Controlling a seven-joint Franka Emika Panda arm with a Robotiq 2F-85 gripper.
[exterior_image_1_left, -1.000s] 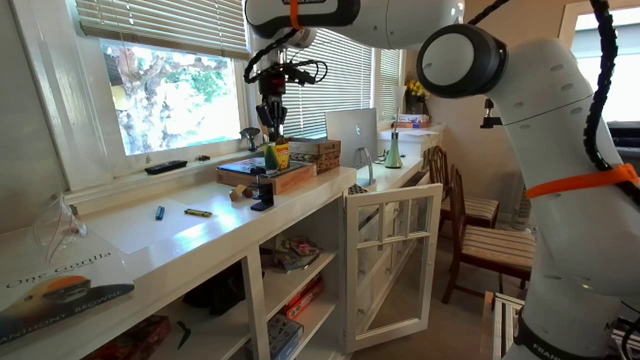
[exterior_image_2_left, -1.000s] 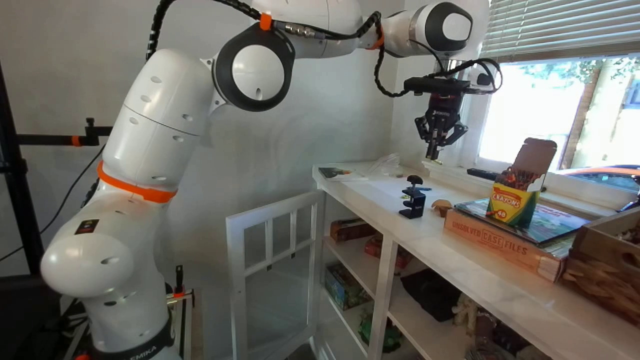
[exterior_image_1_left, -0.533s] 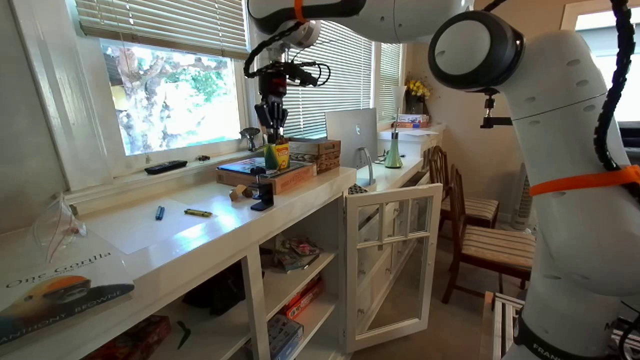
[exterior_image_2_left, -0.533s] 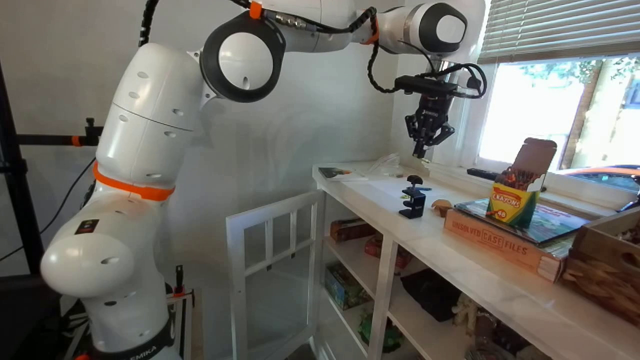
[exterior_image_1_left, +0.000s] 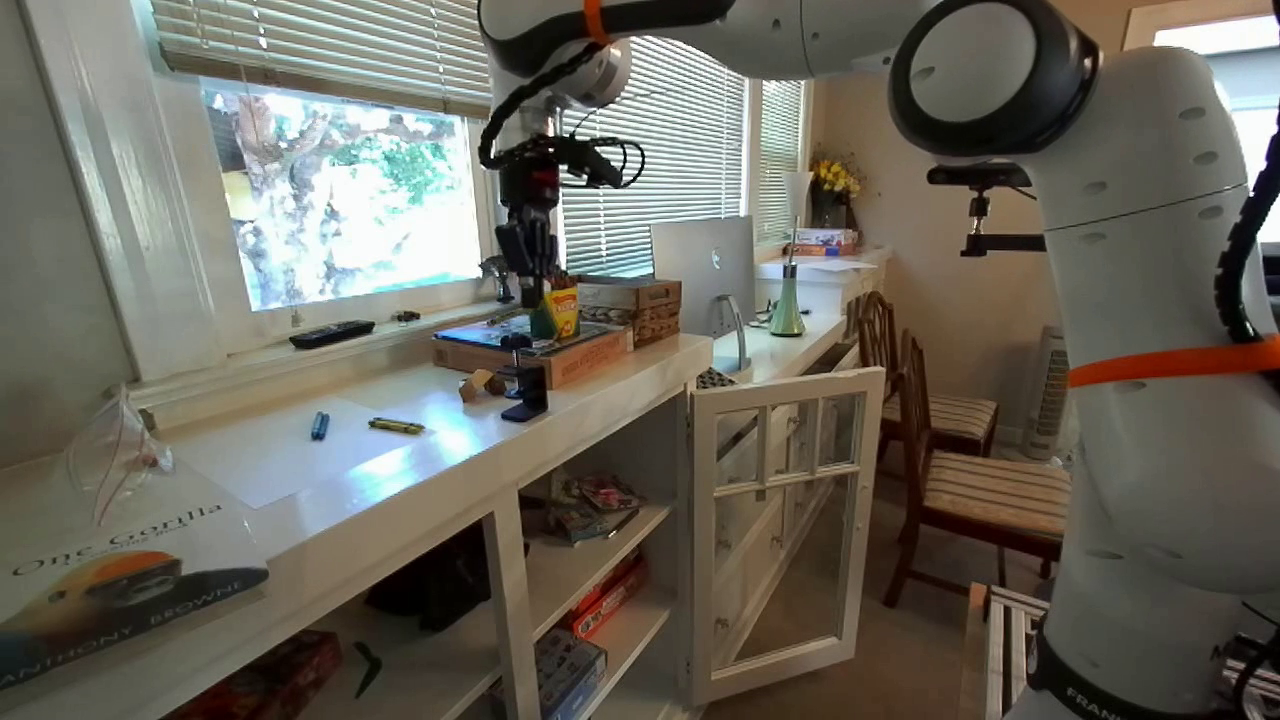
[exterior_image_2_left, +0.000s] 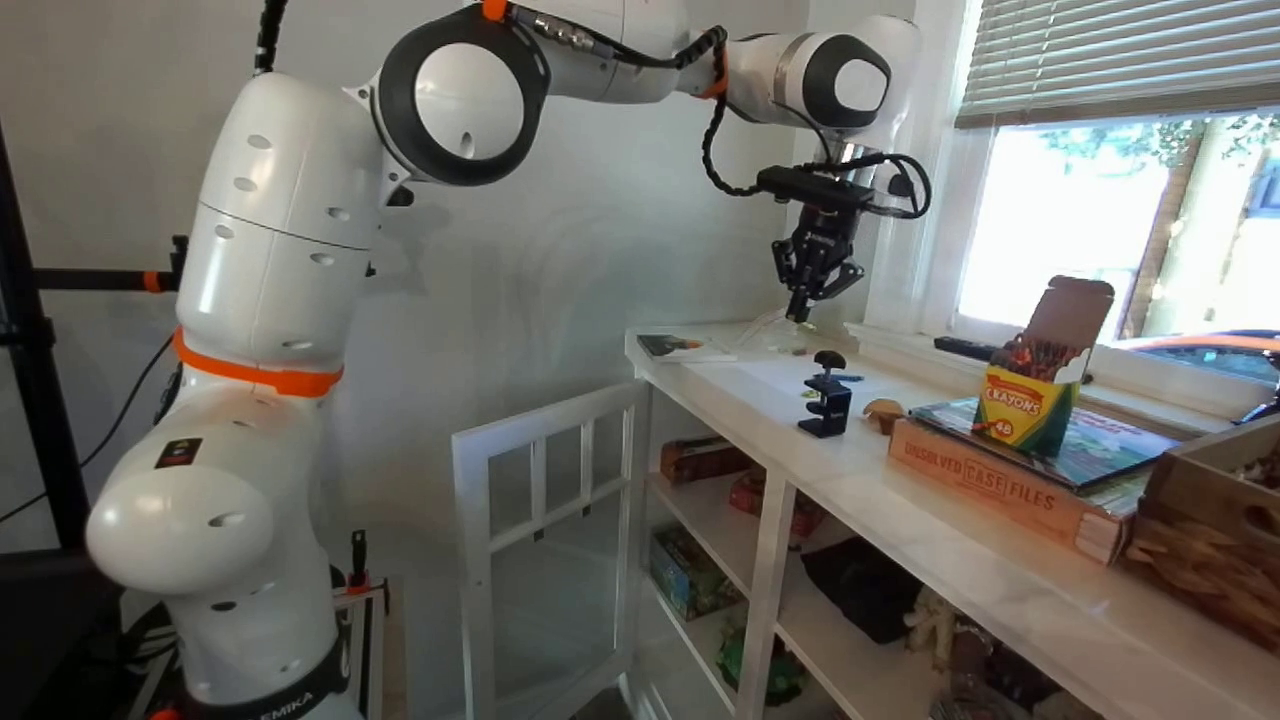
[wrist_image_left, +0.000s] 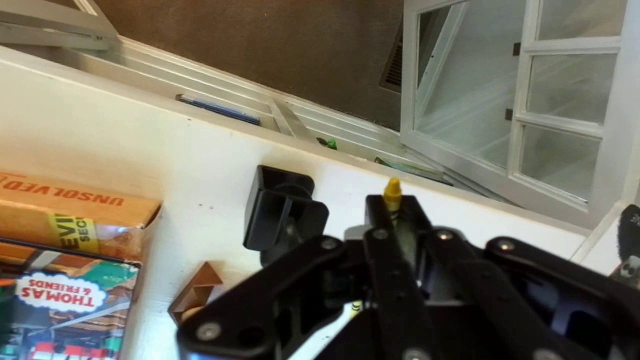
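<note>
Under yr gripper (exterior_image_2_left: 798, 308) is the white counter (wrist_image_left: 200, 160), jaws up clear of it. On it, well left of yr fingertips in wrist view, lies the flat "Unsolved Case Files" box (wrist_image_left: 70, 205) w/ a Thomas & Friends pack (wrist_image_left: 65, 325) on top. Crayon box (exterior_image_2_left: 1025, 405), lid up, stands on that pack, away from yr gripper. Black clamp (wrist_image_left: 282, 210) is nearer, left of yr fingertips, same view. Smallest: the yellow crayon (wrist_image_left: 393, 190), btwn yr fingertips, jaws clamped on it, end poking out past 'em.
</note>
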